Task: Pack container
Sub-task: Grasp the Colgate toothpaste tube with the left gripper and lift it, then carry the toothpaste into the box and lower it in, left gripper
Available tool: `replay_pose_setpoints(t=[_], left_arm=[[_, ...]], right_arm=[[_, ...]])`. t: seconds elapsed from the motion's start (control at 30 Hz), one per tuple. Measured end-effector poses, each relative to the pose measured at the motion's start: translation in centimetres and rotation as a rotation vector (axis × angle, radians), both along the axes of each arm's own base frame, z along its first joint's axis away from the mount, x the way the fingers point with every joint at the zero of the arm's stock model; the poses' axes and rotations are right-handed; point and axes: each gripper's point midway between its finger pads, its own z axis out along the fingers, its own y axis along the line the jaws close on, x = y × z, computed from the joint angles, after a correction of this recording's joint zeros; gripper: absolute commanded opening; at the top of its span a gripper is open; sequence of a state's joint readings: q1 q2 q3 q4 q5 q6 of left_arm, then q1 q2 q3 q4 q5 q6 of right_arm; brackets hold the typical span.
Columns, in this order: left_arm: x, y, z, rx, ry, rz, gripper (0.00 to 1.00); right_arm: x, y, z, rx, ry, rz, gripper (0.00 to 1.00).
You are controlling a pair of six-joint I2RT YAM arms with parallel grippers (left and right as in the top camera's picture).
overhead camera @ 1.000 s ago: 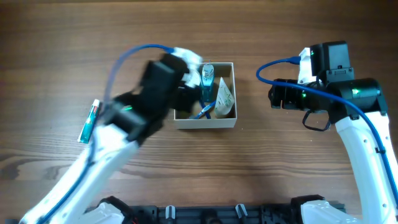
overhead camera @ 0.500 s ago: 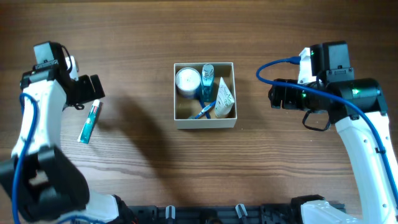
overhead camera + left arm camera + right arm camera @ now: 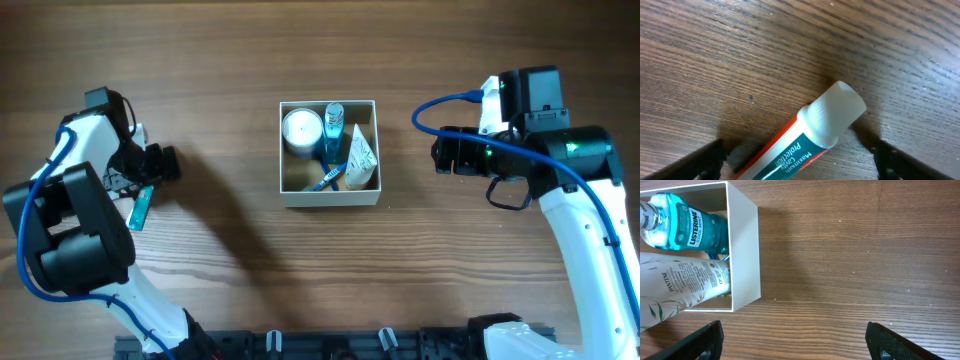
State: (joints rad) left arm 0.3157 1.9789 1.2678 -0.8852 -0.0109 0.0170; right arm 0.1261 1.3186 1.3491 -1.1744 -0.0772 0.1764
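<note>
The container (image 3: 330,198), a square white-walled box, sits at the table's centre. It holds a round white jar (image 3: 302,130), a blue mouthwash bottle (image 3: 333,135) and a white Pantene tube (image 3: 361,160). The box's wall also shows in the right wrist view (image 3: 745,250). A toothpaste tube (image 3: 139,208) lies on the table at the far left. My left gripper (image 3: 150,172) is open over its cap end. In the left wrist view the tube (image 3: 815,135) lies between the spread fingers of the left gripper (image 3: 800,167). My right gripper (image 3: 452,155) is open and empty, right of the box.
A thin blue item (image 3: 325,181) lies in the box's front part. The wooden table (image 3: 330,60) stretches around the box. Right of the box, the right wrist view shows bare wood (image 3: 860,255) between the fingers of the right gripper (image 3: 795,340).
My left arm has swung from above the box to the far left and come down over the toothpaste. The white jar now shows in the box. The right arm has not moved.
</note>
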Motion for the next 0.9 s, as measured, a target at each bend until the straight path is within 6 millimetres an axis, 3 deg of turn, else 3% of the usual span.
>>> replay_pose_setpoints(t=[0.03, 0.17, 0.4, 0.57, 0.63, 0.77, 0.8, 0.83, 0.9], left_arm=[[0.0, 0.0, 0.0, 0.000, 0.002, -0.003, 0.55], [-0.3, 0.0, 0.0, -0.002, 0.012, -0.004, 0.36], [-0.4, 0.0, 0.0, -0.003, 0.014, 0.000, 0.15], [-0.4, -0.1, 0.1, -0.006, 0.015, 0.002, 0.08], [-0.3, -0.1, 0.1, -0.007, 0.014, 0.006, 0.04], [-0.1, -1.1, 0.6, -0.014, 0.012, -0.009, 0.04], [0.1, -1.9, 1.0, -0.020, 0.009, -0.029, 0.04], [1.0, -3.5, 3.0, -0.017, -0.031, -0.077, 0.04], [1.8, -4.9, 5.5, -0.005, -0.082, -0.121, 0.04]], right_arm=[[0.0, 0.0, 0.0, 0.000, 0.000, 0.000, 0.92], [0.0, 0.0, 0.0, -0.001, 0.000, 0.003, 0.92], [0.0, 0.0, 0.0, -0.003, -0.001, 0.006, 0.92], [0.0, 0.0, 0.0, -0.003, -0.001, 0.006, 0.93], [0.0, 0.0, 0.0, -0.003, -0.001, 0.006, 0.98], [0.0, 0.0, 0.0, -0.004, -0.001, 0.009, 0.98], [0.0, -0.1, 0.0, -0.004, -0.001, 0.007, 0.98], [0.1, -0.3, 0.0, -0.002, -0.001, -0.005, 0.98], [0.2, -1.3, 0.0, 0.012, 0.001, -0.052, 0.98]])
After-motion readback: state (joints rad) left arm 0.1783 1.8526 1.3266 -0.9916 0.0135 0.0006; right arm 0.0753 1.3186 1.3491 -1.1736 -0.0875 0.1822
